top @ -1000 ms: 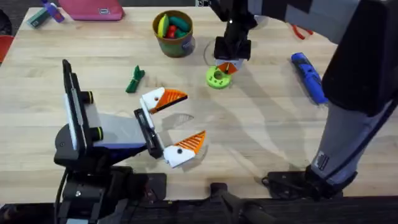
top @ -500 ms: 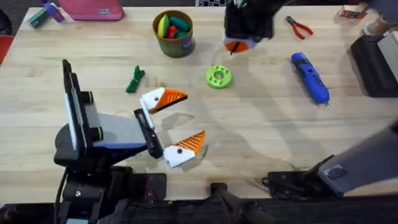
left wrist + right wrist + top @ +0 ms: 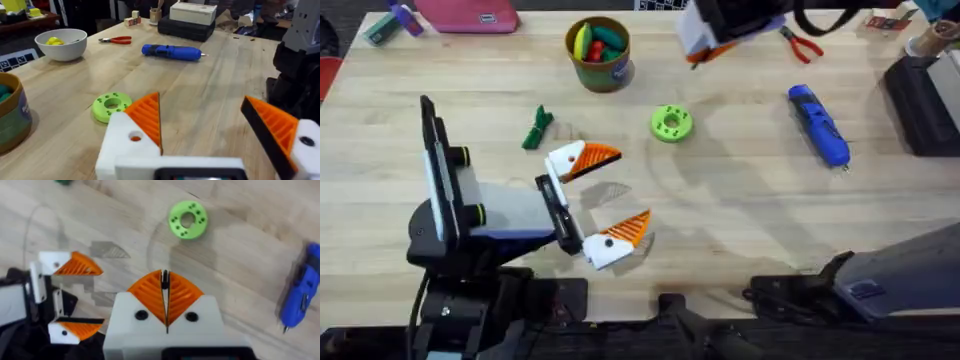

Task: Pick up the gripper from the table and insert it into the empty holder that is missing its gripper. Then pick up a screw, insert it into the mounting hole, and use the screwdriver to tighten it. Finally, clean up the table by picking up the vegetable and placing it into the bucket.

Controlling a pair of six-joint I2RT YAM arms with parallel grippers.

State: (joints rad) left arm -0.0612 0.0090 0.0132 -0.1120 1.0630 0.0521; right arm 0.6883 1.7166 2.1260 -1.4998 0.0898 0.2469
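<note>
My left gripper (image 3: pixel 630 188) rests open on the table with nothing between its fingers. Both its white blocks carry an orange wedge. The far block, the holder (image 3: pixel 127 145), holds the orange gripper (image 3: pixel 147 117), and its mounting hole shows orange with no screw. The near block (image 3: pixel 305 145) has a dark screw head. My right gripper (image 3: pixel 700 50) hangs high over the far table, pads shut (image 3: pixel 164 277) on a thin dark piece that looks like a screw. The blue screwdriver (image 3: pixel 817 123) lies at right. The green vegetable (image 3: pixel 537 128) lies left of centre and the bucket (image 3: pixel 599 52) stands behind it.
A bright green disc with holes (image 3: pixel 671 123) lies mid-table under the right gripper. Red pliers (image 3: pixel 803 42) and a white bowl (image 3: pixel 61 44) sit at the far edge. A black box (image 3: pixel 920 100) stands at the right edge and a pink case (image 3: pixel 470 15) at the far left.
My right gripper has lifted off the green disc, rising toward the far edge with its pads still shut. The left arm has not moved.
</note>
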